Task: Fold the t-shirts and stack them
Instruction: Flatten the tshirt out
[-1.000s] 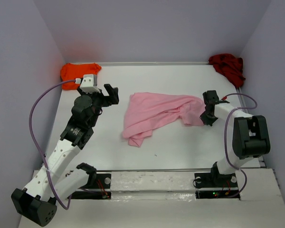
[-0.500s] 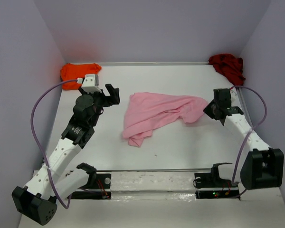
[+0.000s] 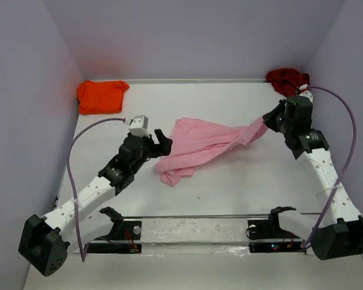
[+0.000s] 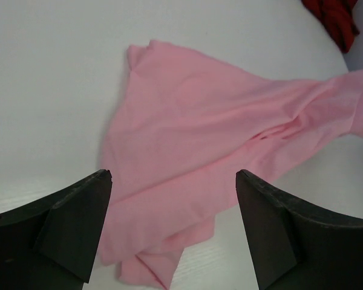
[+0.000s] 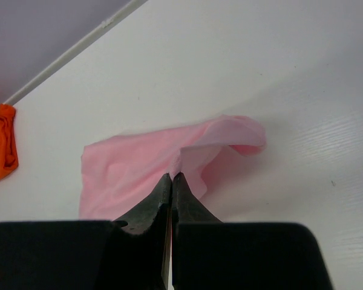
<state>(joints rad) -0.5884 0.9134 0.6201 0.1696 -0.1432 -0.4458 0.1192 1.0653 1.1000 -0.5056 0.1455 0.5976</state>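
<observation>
Right claw [image 5: 171, 176] clenched on pink t-shirt [image 3: 196, 145] edge, raised; left claw [image 3: 162, 141] spread wide over opposite edge.

**Three t-shirts, two arms share one table**

Seen from above, with the arm bases at 6 o'clock, the central t-shirt [image 3: 196, 148] lies mid-table [image 3: 230, 193]. The second t-shirt [image 3: 100, 96] sits in the 11 o'clock corner and the third t-shirt [image 3: 287, 78] in the 1 o'clock corner, both well apart from it. The left gripper [image 3: 160, 142] stands at the central t-shirt's 9 o'clock edge. The right gripper [image 3: 269, 119] pinches its 3 o'clock end, near the third t-shirt.
</observation>
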